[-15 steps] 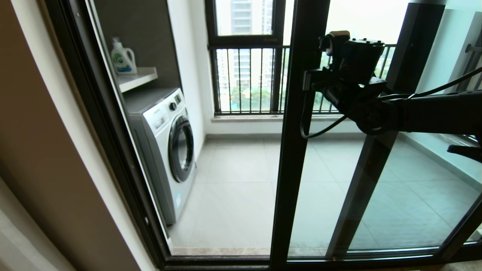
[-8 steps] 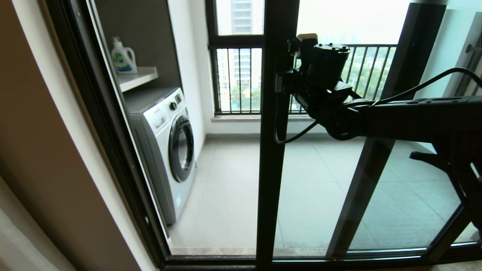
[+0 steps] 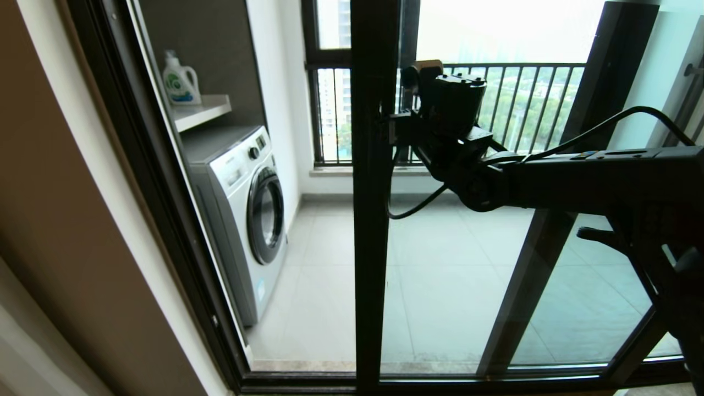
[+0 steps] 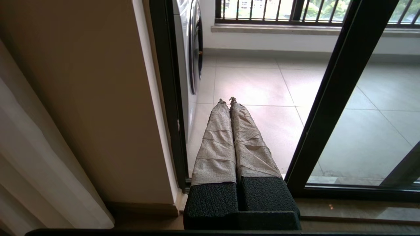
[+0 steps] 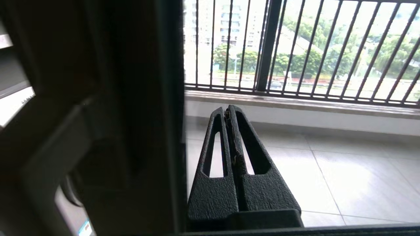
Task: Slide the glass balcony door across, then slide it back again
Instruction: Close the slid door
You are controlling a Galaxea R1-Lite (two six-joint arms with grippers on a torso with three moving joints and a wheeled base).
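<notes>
Head view: since a second ago the glass balcony door (image 3: 375, 220) has slid leftward toward the washing machine (image 3: 245, 214), its leading upright now near the centre, narrowing the opening. The right gripper (image 3: 391, 127) sits against that upright at handle height, apparently pushing sideways rather than clasping; contact is hard to confirm. The door stands upright, long axis vertical, facing the balcony.

Left wrist view: the left gripper (image 4: 227, 100) is parked low by the sill, fingers pressed together, empty.

Right wrist view: the right gripper (image 5: 227, 110) has its fingers closed on nothing, just beside the dark frame.
</notes>
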